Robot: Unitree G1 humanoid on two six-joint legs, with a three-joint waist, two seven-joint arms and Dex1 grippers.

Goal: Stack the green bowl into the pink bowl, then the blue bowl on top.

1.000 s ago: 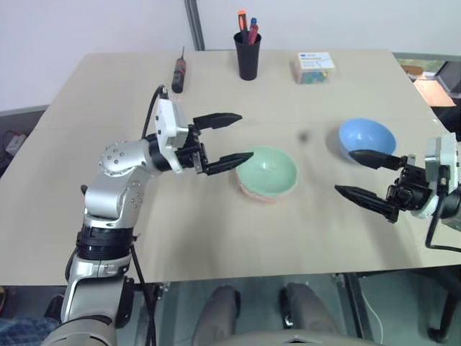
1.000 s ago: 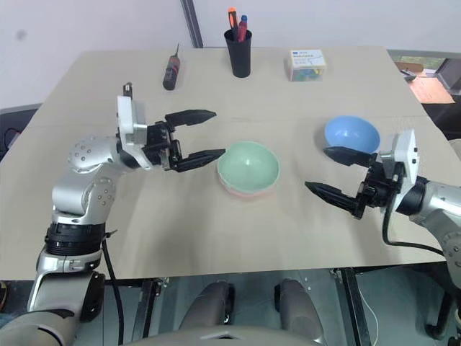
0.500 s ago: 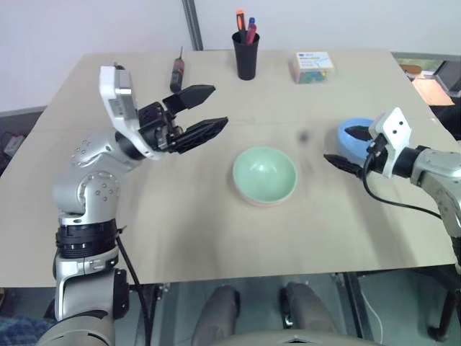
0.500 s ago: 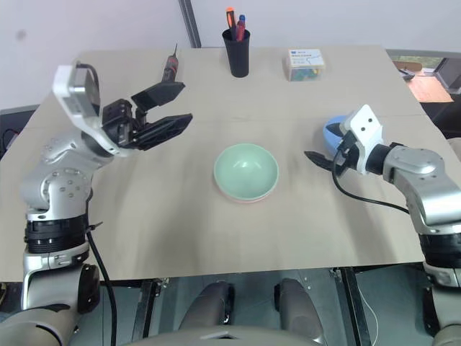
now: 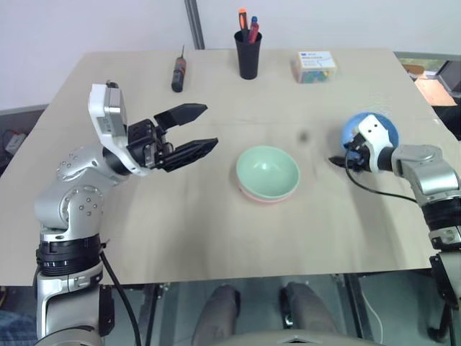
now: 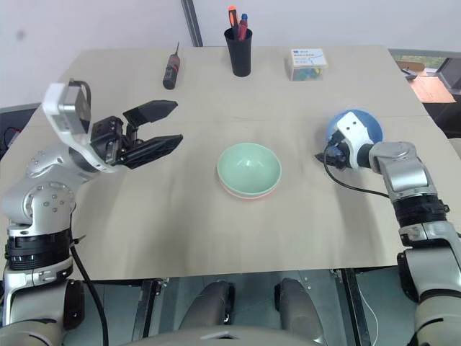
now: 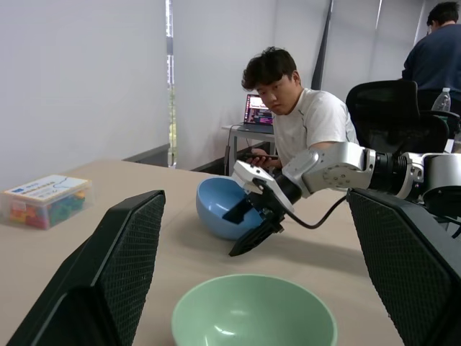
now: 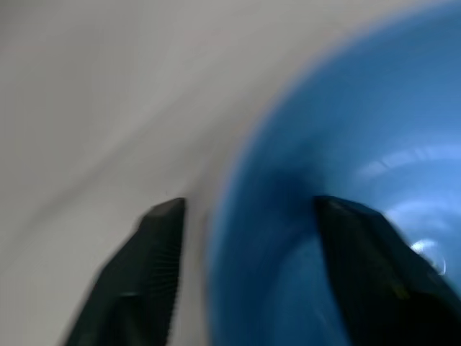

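- My right gripper [image 8: 241, 277] is at the small round sky-blue plastic bowl [image 5: 385, 130] on the right side of the pale wooden table [image 5: 216, 238]. One black finger is inside the wall, the other outside, so the rim sits between them.
- The jaws straddle that rim with a gap on either side. I judge them part-way closed and not yet clamped, so nothing is grasped yet.
- From my left wrist the blue bowl looks tipped, its near edge lifted where my finger goes under it. I can't tell whether it has left the table.
- The small round mint-green plastic bowl [image 5: 268, 171] sits at the table's centre, nested in the salmon-pink plastic bowl [image 5: 259, 197], which shows as a thin pink edge beneath it. The first half of the stack looks done.
- My left gripper [image 5: 193, 130] hangs above the table well to the left of the stack, jaws wide apart and empty. That keeps the path to the stack free, I reckon.
- The black pen cup [image 5: 248, 54], screwdriver [image 5: 178, 72] and clear box [image 5: 314, 66] stand along the far edge, well apart from the bowls.
- A seated person [image 7: 292, 112] is visible beyond the table.
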